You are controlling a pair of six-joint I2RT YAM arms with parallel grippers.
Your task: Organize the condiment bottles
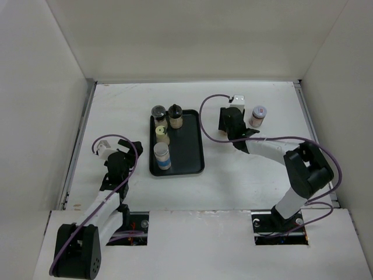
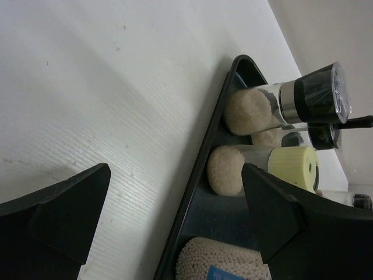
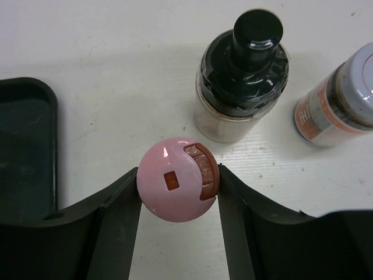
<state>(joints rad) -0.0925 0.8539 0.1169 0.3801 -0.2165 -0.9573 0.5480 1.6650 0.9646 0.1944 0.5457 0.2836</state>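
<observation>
Black and idle, the left pincer (image 1: 120, 147) hangs at eight o'clock off the tray (image 1: 189, 146), fingers spread wide with nothing between them. Four condiment bottles (image 1: 162, 156) stand down the tray's left side, a yellow-capped jar (image 1: 161, 133) among them, and its right half is bare. At two o'clock from the tray, the right pincer (image 3: 179, 174) has narrowed onto the pink-capped jar (image 3: 172, 186), a finger touching each side of the round cap, and the jar looks to be standing on the worktop (image 3: 116, 70). A black-topped bottle (image 3: 242, 76) stands near at one o'clock from it, and a grey-capped jar (image 3: 341, 102) at two. I'd want a firm squeeze, since a domed cap may slip. Then lift it straight up clear of those neighbours and carry it upright toward nine o'clock into the bare half.
</observation>
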